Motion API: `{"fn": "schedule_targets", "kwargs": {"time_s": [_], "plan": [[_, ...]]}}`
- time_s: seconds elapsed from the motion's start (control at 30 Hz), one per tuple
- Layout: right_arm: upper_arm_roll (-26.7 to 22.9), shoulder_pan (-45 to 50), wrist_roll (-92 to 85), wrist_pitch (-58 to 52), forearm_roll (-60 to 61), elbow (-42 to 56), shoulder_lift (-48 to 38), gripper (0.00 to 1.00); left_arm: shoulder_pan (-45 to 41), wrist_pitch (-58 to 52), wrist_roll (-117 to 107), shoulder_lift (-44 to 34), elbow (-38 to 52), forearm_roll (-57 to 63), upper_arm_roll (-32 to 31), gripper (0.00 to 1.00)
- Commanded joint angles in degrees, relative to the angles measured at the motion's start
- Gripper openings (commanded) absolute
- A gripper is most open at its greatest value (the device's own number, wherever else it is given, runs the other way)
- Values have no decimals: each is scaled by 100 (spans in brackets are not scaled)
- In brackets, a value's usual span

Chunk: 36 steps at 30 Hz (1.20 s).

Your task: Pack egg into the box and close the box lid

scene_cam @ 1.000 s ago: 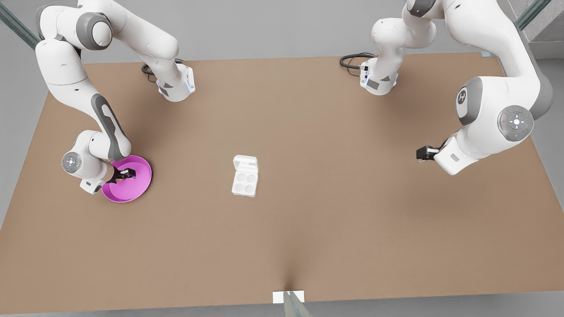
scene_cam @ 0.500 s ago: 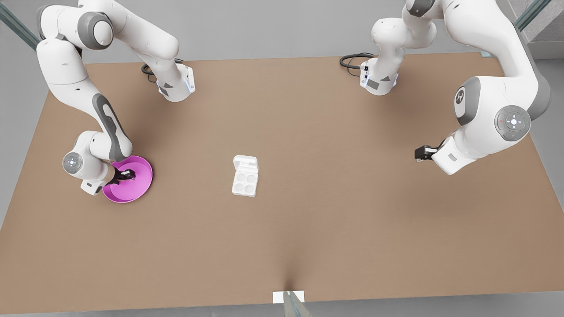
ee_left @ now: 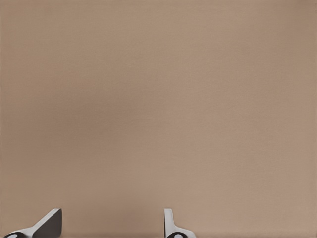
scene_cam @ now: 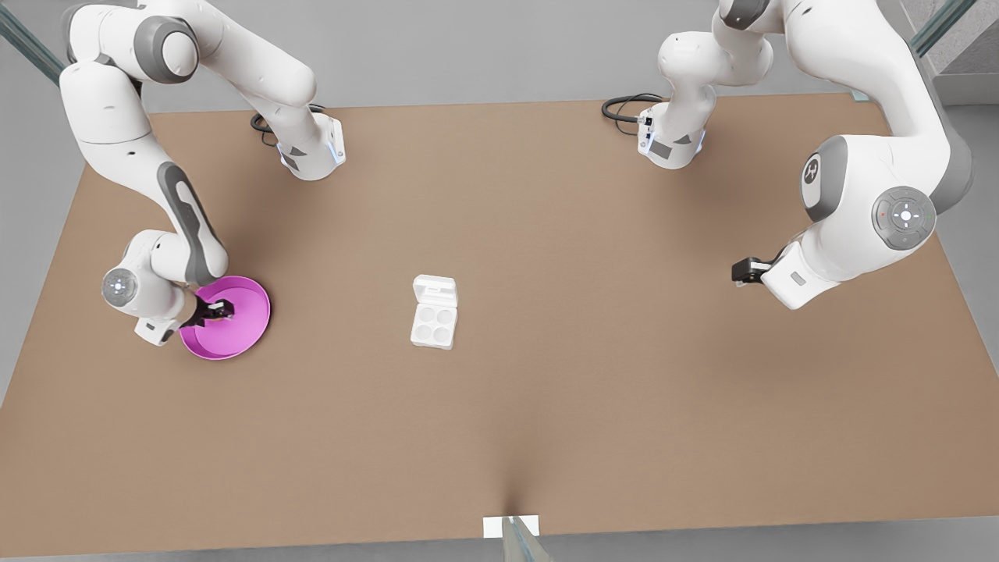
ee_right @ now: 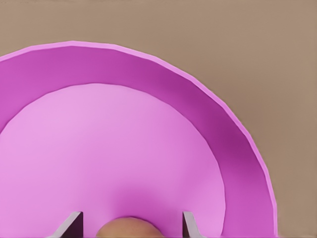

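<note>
The tan egg (ee_right: 127, 228) lies on the floor of a round pink dish (ee_right: 148, 79). My right gripper (ee_right: 131, 216) is open, one finger on each side of the egg with a small gap to each. In the front view this gripper (scene_cam: 219, 311) reaches down into the dish (scene_cam: 251, 324) at the front view's left. The white box (scene_cam: 432, 326) sits mid-table with four bare cups, its lid (scene_cam: 435, 290) folded open behind them. My left gripper (scene_cam: 742, 271) waits above the table at the front view's right, and its fingers (ee_left: 49, 223) are open over bare tabletop.
The brown table (scene_cam: 593, 375) spreads wide around the box. Both arm bases (scene_cam: 311, 152) stand at the far edge with black cables beside them. A small white marker (scene_cam: 511, 527) sits at the near edge.
My right gripper has sunk a little lower into the pink dish and shifted slightly toward the front view's left. The left arm has drifted a little toward the box.
</note>
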Motion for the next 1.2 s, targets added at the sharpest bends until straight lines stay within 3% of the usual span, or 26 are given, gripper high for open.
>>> {"fn": "schedule_targets", "kwargs": {"time_s": [0.0,0.17,1.07,1.1,1.13,1.17], "plan": [[-6,-21,-68,-22,10,9,1,80,0,-4,-7,-7,3,3,0,100],[20,-74,-41,-31,10,-369,-192,80,0,-4,-7,-7,3,3,0,100],[20,14,-6,224,36,-211,-8,81,-70,-4,-25,-7,3,3,0,100],[20,14,-6,224,36,-211,-8,70,-70,-4,-25,-7,3,12,0,100],[20,14,-6,215,36,-211,-8,52,-70,-4,-25,-7,3,3,0,100],[20,14,-6,215,36,-211,-8,48,-70,-4,-25,-7,3,12,0,100]]}}
